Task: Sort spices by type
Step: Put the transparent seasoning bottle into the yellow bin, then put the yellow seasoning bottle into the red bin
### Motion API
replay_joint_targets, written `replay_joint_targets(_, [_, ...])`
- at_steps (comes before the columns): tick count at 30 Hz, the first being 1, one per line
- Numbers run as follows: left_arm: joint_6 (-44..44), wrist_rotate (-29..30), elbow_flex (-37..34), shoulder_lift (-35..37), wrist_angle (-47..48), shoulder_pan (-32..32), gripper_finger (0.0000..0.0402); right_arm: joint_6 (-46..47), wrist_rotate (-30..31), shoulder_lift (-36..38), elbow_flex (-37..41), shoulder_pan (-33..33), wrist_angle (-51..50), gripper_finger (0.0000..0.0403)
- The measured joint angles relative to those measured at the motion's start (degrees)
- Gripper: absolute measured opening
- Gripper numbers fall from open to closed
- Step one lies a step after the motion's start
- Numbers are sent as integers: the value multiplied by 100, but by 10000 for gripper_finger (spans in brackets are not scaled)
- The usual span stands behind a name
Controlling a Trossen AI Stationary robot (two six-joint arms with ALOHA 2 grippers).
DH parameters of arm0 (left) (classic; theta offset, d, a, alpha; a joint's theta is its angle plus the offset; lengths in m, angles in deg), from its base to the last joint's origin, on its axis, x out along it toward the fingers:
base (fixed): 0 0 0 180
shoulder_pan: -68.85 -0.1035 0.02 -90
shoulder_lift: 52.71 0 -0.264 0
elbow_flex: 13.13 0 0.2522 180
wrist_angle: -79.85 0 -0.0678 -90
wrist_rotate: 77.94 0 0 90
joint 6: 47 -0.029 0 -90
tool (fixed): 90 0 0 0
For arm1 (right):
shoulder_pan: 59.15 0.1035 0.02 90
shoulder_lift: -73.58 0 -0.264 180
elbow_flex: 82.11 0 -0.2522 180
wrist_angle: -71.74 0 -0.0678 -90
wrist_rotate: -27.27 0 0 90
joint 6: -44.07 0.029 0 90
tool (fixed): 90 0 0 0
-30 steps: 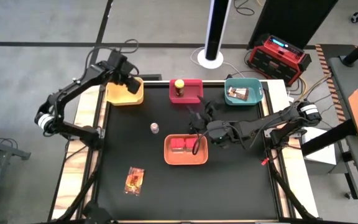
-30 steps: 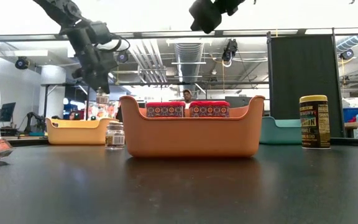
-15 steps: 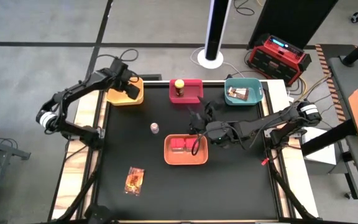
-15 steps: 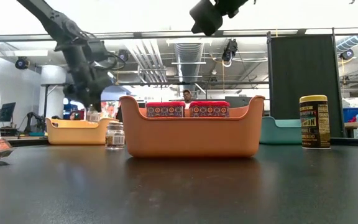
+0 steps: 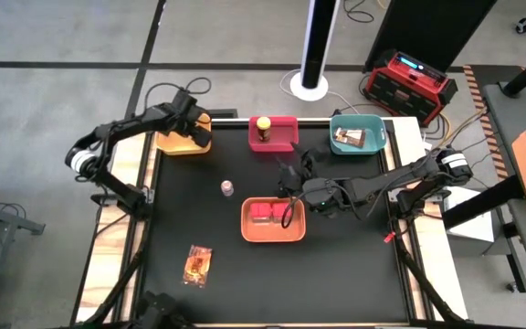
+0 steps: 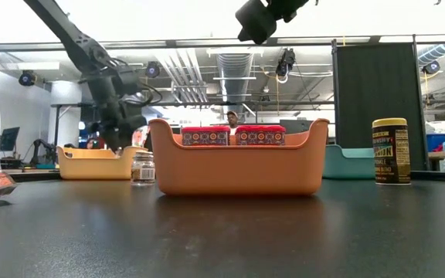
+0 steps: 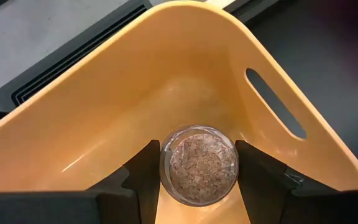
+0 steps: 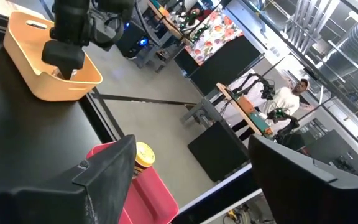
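My left gripper [image 5: 193, 131] is shut on a tiny clear shaker [image 7: 197, 165] of brownish grains, low inside the yellow tray [image 5: 173, 144] at the far left. A second shaker [image 5: 227, 188] stands upright on the black table. A yellow-lidded jar [image 5: 263, 126] stands in the red tray [image 5: 284, 137]. Two red tubs [image 5: 263, 214] sit in the orange tray [image 5: 286, 233]. One printed packet [image 5: 348, 137] lies in the teal tray [image 5: 373, 137], another [image 5: 197, 265] flat on the table near the front left. My right gripper [image 5: 290, 178] hovers open above the orange tray's far edge. My left gripper pinches the shaker's round side wall [image 7: 165, 165] between its two fingers [image 7: 143, 177], one on each side. The fingers slant steeply down from above into the tray. The shaker's round end faces the wrist camera. Whether it touches the tray's floor I cannot tell.
The four trays stand along the far edge and in the table's middle. The yellow tray [image 7: 278, 112] has a slot handle in its wall beside the shaker. Bare black table lies at the front and the front right.
My left gripper has gone down with the shaker, from above the yellow tray's rim to low between its walls, and has tipped a little. Its hold is unchanged. My right gripper has kept still.
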Motion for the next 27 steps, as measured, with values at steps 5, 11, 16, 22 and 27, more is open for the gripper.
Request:
replay_joint_targets(5, [41,0,-2,-55,-137,0,199,0,0,0,0,0,0,306])
replay_joint_targets(11, [-17,-1,-2,-38,-125,0,272,0,0,0,0,0,1,301])
replay_joint_targets(16, [-30,-4,-2,30,-77,2,281,37,0,-2,0,0,0,295])
replay_joint_targets(22, [-33,-4,-2,381,-29,2,283,52,3,-2,0,2,0,302])
replay_joint_targets(27, [313,-2,-3,985,84,89,283,72,49,1,0,41,0,308])
